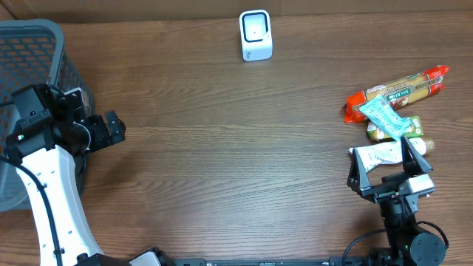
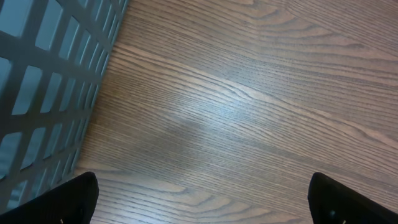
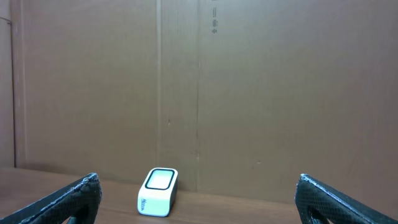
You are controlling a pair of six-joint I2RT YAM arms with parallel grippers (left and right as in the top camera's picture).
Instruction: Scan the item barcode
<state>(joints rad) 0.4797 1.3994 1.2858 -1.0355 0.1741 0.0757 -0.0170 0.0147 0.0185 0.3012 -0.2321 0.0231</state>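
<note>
The white barcode scanner (image 1: 256,35) stands at the table's far edge, its window facing up; the right wrist view shows the scanner (image 3: 158,191) ahead against a cardboard wall. Items lie in a pile at the right: a long red-orange packet (image 1: 399,92), a light blue sachet (image 1: 384,117), a green-brown packet (image 1: 392,131) and a white tube (image 1: 388,154). My right gripper (image 1: 390,171) (image 3: 199,202) hovers open over the near end of the pile, nothing between its fingers. My left gripper (image 1: 109,129) (image 2: 202,199) is open over bare wood at the far left.
A grey mesh basket (image 1: 29,44) fills the back left corner, right beside the left arm; its wall (image 2: 43,74) shows in the left wrist view. A brown cardboard wall (image 3: 249,81) backs the table behind the scanner.
</note>
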